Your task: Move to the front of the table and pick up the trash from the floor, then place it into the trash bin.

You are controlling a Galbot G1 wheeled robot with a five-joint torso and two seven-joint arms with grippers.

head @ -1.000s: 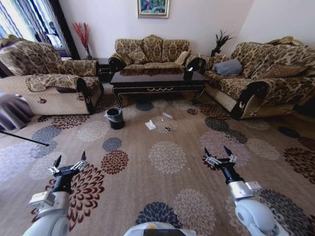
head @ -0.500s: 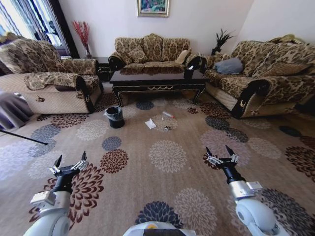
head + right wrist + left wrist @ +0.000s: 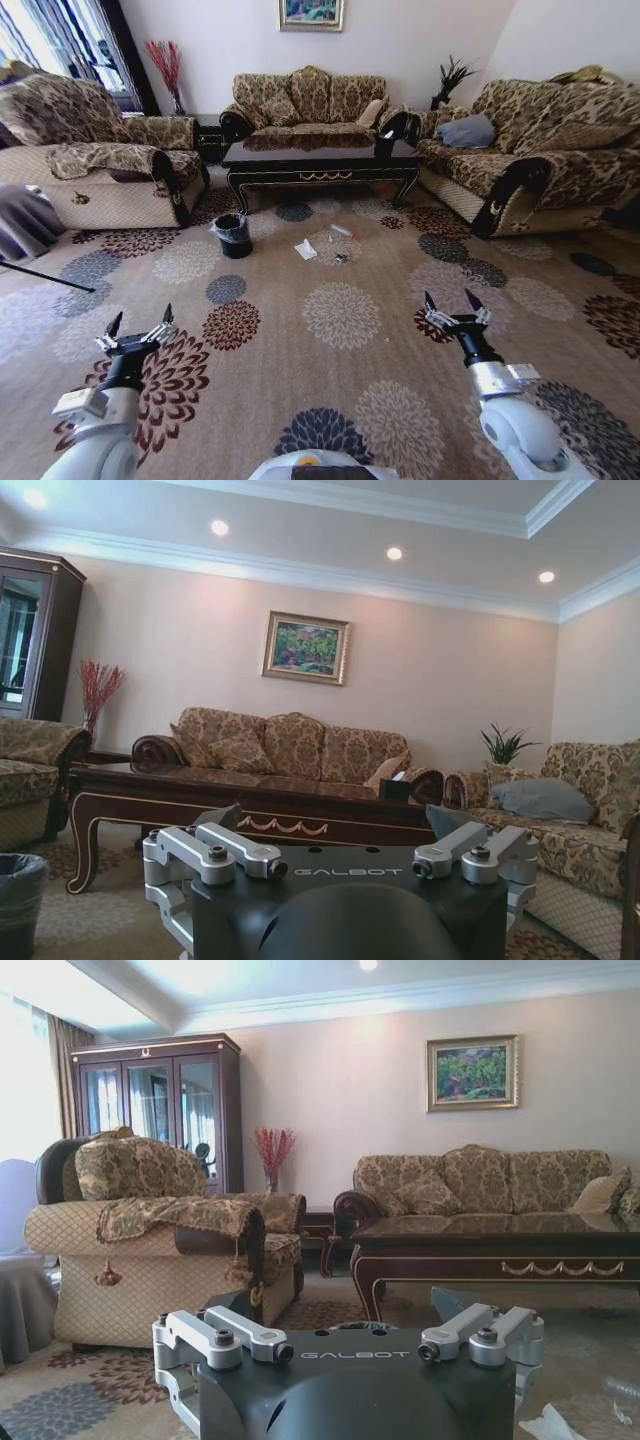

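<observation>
The dark brown table (image 3: 320, 177) with gold trim stands at the far end of the carpet, before the sofa. On the floor in front of it lies the trash: a white paper piece (image 3: 305, 251), a small clear bottle (image 3: 342, 233) and dark scraps (image 3: 340, 261). The black trash bin (image 3: 234, 237), lined with a clear bag, stands left of the litter. My left gripper (image 3: 141, 320) and right gripper (image 3: 449, 300) hang open and empty over the carpet, well short of the trash. The right wrist view has the table (image 3: 250, 805) and the bin (image 3: 20, 900).
Patterned sofas flank the carpet: one on the left (image 3: 100, 170), one on the right (image 3: 540, 160), one behind the table (image 3: 305, 105). A dark rod (image 3: 45, 277) lies on the floor at the left. Open carpet stretches between me and the litter.
The whole head view has shifted slightly, so the camera has moved. Both arms keep the same open pose and have risen a little.
</observation>
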